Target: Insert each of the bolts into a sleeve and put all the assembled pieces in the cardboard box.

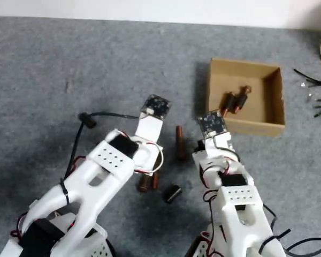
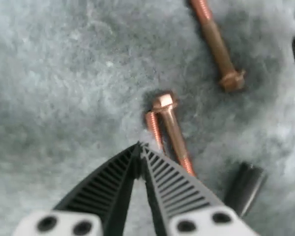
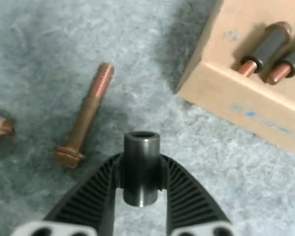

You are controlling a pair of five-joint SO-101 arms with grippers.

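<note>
Inside your right gripper [image 3: 140,167] sits a clamped sleeve [image 3: 141,145]; your left gripper [image 2: 140,150], tips pinched together, perhaps touches a bolt [image 2: 154,129] just ahead.

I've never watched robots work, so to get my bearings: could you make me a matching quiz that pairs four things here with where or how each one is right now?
Things
1. left gripper
2. right gripper
3. assembled pieces
4. loose sleeve

Place or state
A. inside the cardboard box
B. shut on a black sleeve
C. lying free on the grey carpet
D. shut and empty, tips next to two bolts

Pairs: 1-D, 2-B, 3-A, 4-C
</note>
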